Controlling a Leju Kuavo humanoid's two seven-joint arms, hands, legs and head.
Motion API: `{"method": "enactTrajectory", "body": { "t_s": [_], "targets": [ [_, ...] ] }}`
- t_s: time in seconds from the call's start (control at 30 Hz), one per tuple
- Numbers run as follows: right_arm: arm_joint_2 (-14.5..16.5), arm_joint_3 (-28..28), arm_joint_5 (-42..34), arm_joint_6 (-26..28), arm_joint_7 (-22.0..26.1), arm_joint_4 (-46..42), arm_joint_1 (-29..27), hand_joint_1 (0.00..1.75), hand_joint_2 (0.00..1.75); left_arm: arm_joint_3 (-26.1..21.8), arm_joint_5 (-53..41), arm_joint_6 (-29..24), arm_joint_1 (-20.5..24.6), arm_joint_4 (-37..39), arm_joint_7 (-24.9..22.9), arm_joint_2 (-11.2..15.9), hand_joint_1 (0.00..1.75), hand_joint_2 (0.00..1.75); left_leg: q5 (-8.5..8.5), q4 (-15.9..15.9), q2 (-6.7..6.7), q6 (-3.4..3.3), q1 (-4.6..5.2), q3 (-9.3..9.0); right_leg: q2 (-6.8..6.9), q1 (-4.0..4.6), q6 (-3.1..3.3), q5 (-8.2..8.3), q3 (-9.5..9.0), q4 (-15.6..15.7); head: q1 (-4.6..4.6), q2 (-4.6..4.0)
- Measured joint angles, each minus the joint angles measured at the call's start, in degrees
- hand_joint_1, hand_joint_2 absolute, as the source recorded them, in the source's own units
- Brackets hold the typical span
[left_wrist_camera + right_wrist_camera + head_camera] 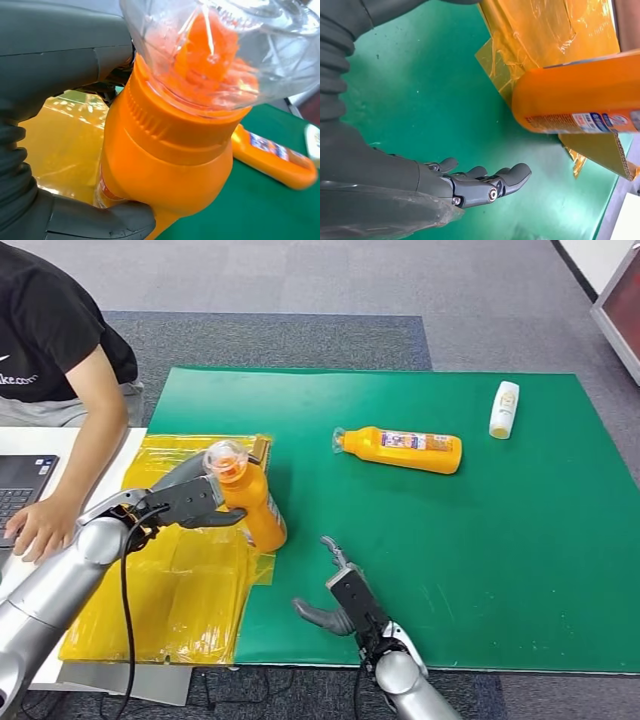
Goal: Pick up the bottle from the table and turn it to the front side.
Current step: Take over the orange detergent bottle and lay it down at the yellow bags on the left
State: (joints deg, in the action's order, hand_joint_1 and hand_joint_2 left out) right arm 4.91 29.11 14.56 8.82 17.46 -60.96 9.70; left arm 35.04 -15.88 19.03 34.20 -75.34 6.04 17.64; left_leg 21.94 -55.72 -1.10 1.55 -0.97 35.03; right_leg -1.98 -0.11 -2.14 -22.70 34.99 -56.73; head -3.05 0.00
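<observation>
My left hand (192,502) grips an orange bottle (253,502) with a clear cap, just below the cap, and holds it tilted above the seam between the yellow sheet and the green mat. The left wrist view shows the bottle's neck (170,150) close up between my thumb and fingers. Its base and label (584,95) hang over the mat in the right wrist view. My right hand (343,590) hovers open and empty over the green mat (453,570), near its front edge, a little to the right of the held bottle.
A second orange bottle (400,449) lies on its side mid-mat, and a small white bottle (504,409) lies at the far right. A yellow taped sheet (181,590) covers the left. A person's arm (90,450) reaches to a laptop (19,490) at the left edge.
</observation>
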Motion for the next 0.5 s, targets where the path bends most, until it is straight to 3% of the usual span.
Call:
{"method": "enactTrajectory", "body": {
  "t_s": [0.2,0.5],
  "targets": [
    [0.2,-0.2,0.1,-0.6,0.3,0.7,0.0,0.0,1.75,1.2,5.4,7.4,4.5,-0.7,-2.2,2.2,1.75,1.75,-0.02,0.0,0.01,0.04,-0.03,0.08,-0.01,0.01,0.04,0.03,0.14,0.0,-0.01,0.0],
    [0.3,-0.2,0.1,-1.3,1.0,1.9,0.1,0.0,1.75,8.6,18.2,18.6,19.3,-0.7,-9.0,8.1,1.75,1.75,-0.1,0.0,0.01,0.11,-0.05,0.21,-0.01,0.02,0.12,0.08,0.28,-0.1,0.01,0.0]
  ]
}}
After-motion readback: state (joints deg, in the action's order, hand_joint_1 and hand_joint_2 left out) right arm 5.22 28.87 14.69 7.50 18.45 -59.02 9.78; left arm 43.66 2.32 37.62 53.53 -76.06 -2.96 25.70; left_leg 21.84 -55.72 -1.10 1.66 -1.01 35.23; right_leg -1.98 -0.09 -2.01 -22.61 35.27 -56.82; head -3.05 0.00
